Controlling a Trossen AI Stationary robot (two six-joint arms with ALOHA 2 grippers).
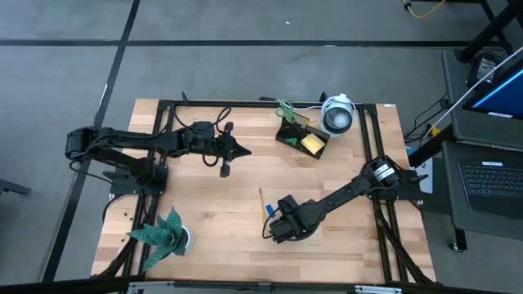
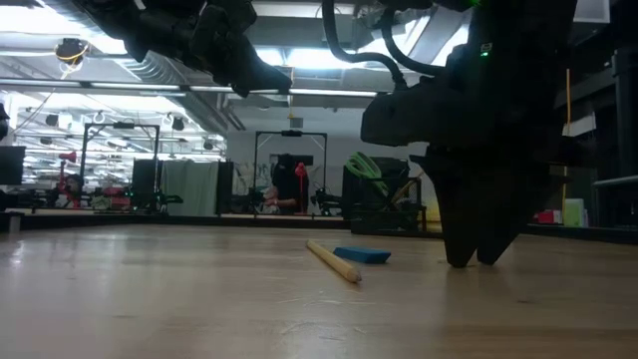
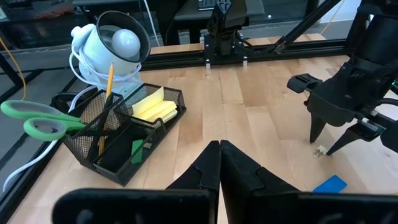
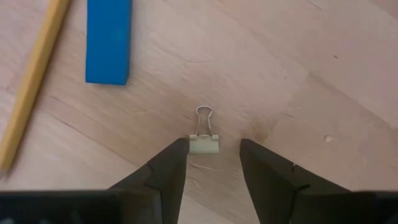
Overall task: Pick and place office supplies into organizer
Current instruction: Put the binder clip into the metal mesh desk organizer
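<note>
The organizer near the table's back edge already held scissors, a sticky-note pad and a pencil. The right gripper, released, straddled a binder clip; another pencil and blue block remained beside it. The left gripper hung clenched, empty.

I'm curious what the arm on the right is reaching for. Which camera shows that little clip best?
The right wrist view: the binder clip lies close up between the open right hand. The left wrist view shows it as a speck; the high and low views don't show it.
</note>
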